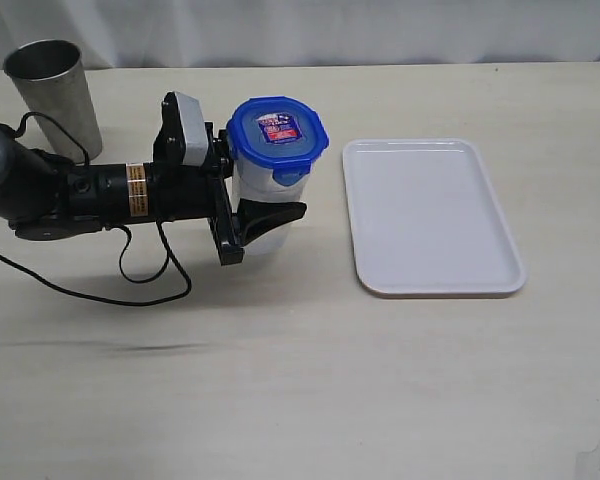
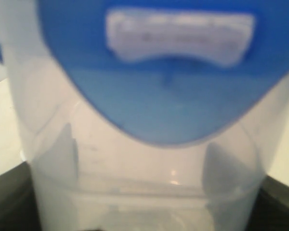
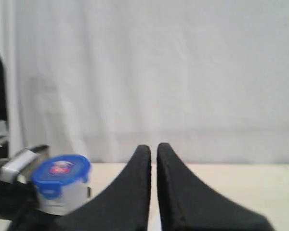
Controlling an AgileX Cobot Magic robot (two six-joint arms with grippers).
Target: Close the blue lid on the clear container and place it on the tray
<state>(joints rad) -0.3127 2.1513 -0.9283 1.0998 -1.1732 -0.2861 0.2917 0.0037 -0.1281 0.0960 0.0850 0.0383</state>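
Note:
The clear container (image 1: pixel 265 195) is held above the table, left of the tray (image 1: pixel 430 215) with the blue lid (image 1: pixel 277 132) on its mouth, red-and-white label up. My left gripper (image 1: pixel 263 200) reaches in from the left and is around the container's body; one black finger (image 1: pixel 278 212) shows on the near side. In the left wrist view the container (image 2: pixel 144 183) fills the frame under the lid (image 2: pixel 173 86), and the fingers (image 2: pixel 63 154) show dimly through its wall. My right gripper (image 3: pixel 154 150) is shut on nothing and out of the exterior view. It sees the lid (image 3: pixel 60 172) and the container (image 3: pixel 62 199) from afar.
A shiny steel cup (image 1: pixel 55 95) stands at the back left, behind my left arm (image 1: pixel 90 190). A black cable (image 1: pixel 130 275) loops above the table in front of that arm. The white tray holds nothing.

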